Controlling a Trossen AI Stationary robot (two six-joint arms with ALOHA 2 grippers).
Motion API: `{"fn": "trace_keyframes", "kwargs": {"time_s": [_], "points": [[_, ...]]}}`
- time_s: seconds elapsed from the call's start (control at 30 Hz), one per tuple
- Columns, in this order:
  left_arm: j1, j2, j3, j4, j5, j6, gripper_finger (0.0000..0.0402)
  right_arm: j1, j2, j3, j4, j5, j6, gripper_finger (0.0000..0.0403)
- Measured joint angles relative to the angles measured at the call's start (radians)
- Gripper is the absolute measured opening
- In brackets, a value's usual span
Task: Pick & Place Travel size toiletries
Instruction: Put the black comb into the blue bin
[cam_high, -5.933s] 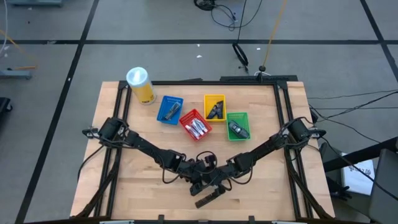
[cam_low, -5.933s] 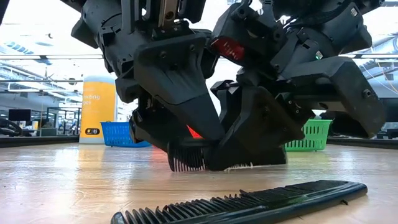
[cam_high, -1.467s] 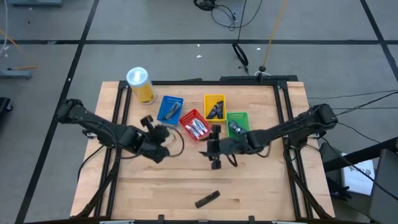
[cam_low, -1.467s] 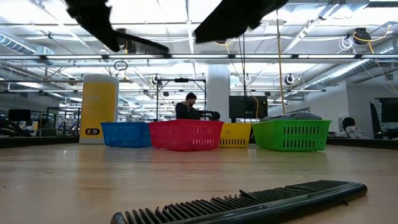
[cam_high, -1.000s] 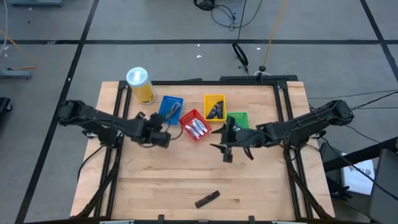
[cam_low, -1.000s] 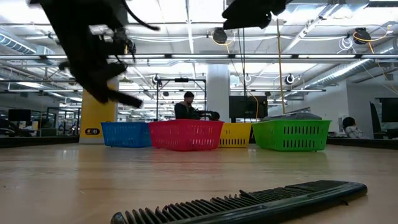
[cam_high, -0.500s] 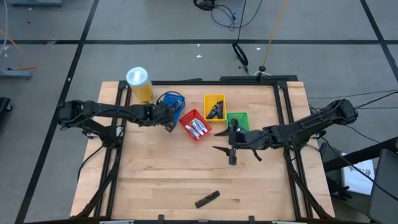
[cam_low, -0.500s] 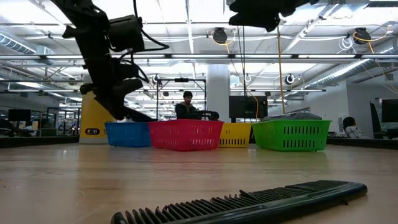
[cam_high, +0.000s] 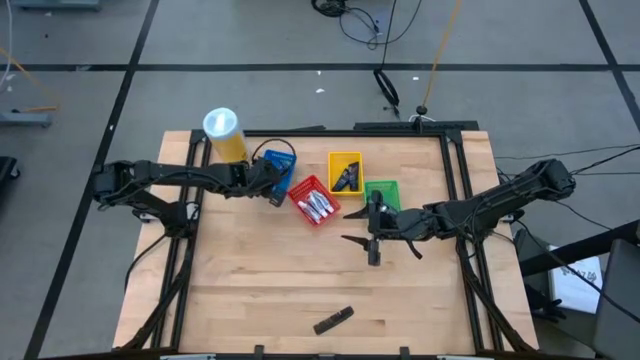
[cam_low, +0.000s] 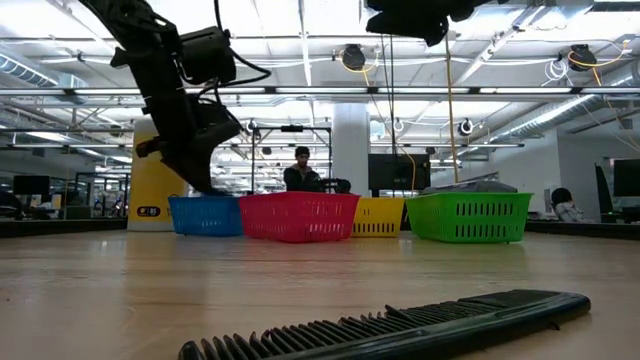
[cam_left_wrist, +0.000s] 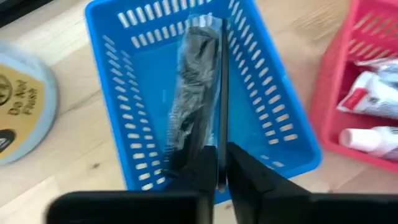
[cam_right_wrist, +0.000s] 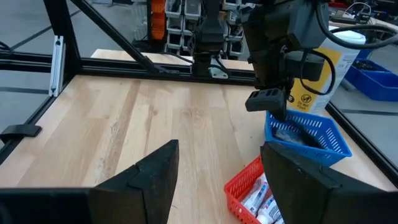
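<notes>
Over blue basket (cam_left_wrist: 199, 99), left hand (cam_left_wrist: 221, 163) nearly closed on comb (cam_left_wrist: 198, 87): placing step. Next: release, lift clear. Right hand (cam_right_wrist: 217, 165) wide, empty, mid-worktop.

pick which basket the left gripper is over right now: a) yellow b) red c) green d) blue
d: in the high view the left gripper sits over the blue basket, and the left wrist view looks straight down into that basket at a dark comb lying inside.
</notes>
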Motion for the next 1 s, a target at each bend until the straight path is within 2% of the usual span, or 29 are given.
{"fn": "trace_keyframes", "kwargs": {"time_s": [0.3,0.47,0.57,0.73,0.87,1.0], "points": [[0.003,-0.009,0.023,-0.004,0.028,0.098,0.0182,0.000,0.000,0.000,-0.022,-0.005,-0.001,0.0219],[-0.062,-0.081,0.092,0.005,0.079,0.188,0.0243,0.005,0.001,0.000,-0.047,-0.095,-0.038,0.0219],[-0.176,-0.133,0.126,0.067,0.044,0.262,0.0255,0.033,0.019,0.000,-0.048,-0.105,-0.061,0.0219],[-0.382,-0.193,0.129,0.209,-0.053,0.340,0.0251,0.135,0.097,0.010,-0.024,-0.088,-0.046,0.0219],[-0.493,-0.201,0.129,0.248,-0.157,0.336,0.0243,0.211,0.237,0.078,-0.028,-0.080,0.017,0.0219],[-0.572,-0.199,0.128,0.281,-0.180,0.325,0.0242,0.278,0.424,0.196,-0.029,-0.081,0.037,0.0219]]}}
